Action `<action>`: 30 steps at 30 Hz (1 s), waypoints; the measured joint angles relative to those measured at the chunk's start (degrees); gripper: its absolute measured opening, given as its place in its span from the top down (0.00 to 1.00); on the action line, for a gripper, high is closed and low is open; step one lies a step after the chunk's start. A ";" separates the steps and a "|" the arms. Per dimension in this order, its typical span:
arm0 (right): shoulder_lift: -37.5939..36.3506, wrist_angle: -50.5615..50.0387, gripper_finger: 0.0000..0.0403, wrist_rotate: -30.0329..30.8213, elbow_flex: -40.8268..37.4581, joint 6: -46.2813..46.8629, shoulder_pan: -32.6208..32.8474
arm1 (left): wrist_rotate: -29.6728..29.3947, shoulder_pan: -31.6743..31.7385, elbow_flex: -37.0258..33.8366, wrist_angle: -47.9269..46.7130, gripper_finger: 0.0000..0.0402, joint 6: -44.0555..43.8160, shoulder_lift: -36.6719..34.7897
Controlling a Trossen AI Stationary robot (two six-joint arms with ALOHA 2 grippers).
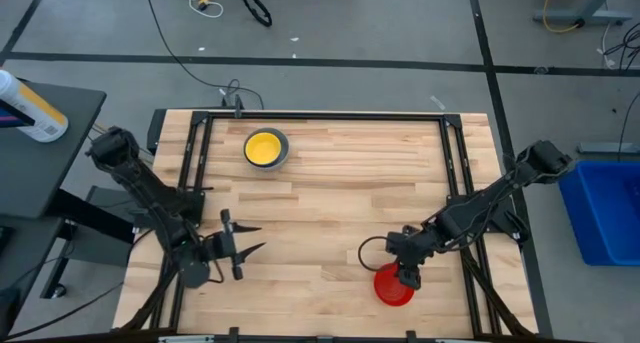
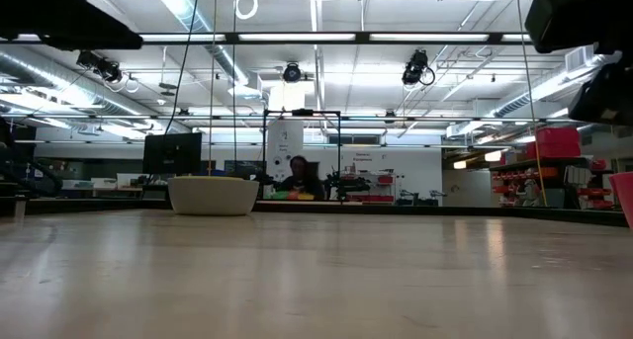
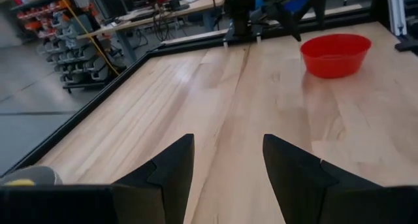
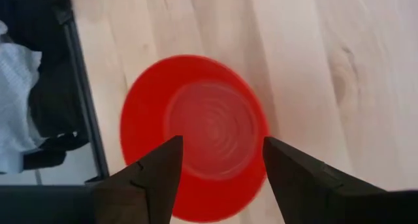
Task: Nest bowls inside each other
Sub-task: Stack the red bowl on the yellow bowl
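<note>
A red bowl (image 1: pixel 392 288) stands upright on its base near the table's near right edge. It also appears in the left wrist view (image 3: pixel 335 53) and in the right wrist view (image 4: pixel 196 145). My right gripper (image 4: pixel 222 144) hovers open just above it, pointing steeply down, with its fingers over the bowl's opening and touching nothing. A yellow bowl (image 1: pixel 265 147) sits nested in a grey bowl (image 1: pixel 283 151) at the far left of the table. My left gripper (image 1: pixel 250 245) is open at the near left, held almost level and pointing toward the table's right side with nothing between its fingers.
A black frame rail (image 1: pixel 320 116) runs around the tabletop. A blue bin (image 1: pixel 605 208) stands off the table's right side. Bare wood (image 1: pixel 330 203) lies between the two bowl spots. A person (image 2: pixel 297 176) sits far behind the table.
</note>
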 joint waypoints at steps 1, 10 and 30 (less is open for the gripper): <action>0.00 -0.53 0.45 0.21 0.00 0.02 0.00 | -0.65 -0.94 0.00 -1.20 0.53 -1.44 0.00; 0.00 -3.93 0.45 2.81 -0.02 0.02 0.00 | -3.25 -6.84 -0.02 -13.30 0.53 -15.19 0.00; 11.05 4.27 0.60 3.13 -0.04 -0.69 0.00 | -3.22 -10.93 -0.02 -20.03 0.53 -22.15 0.00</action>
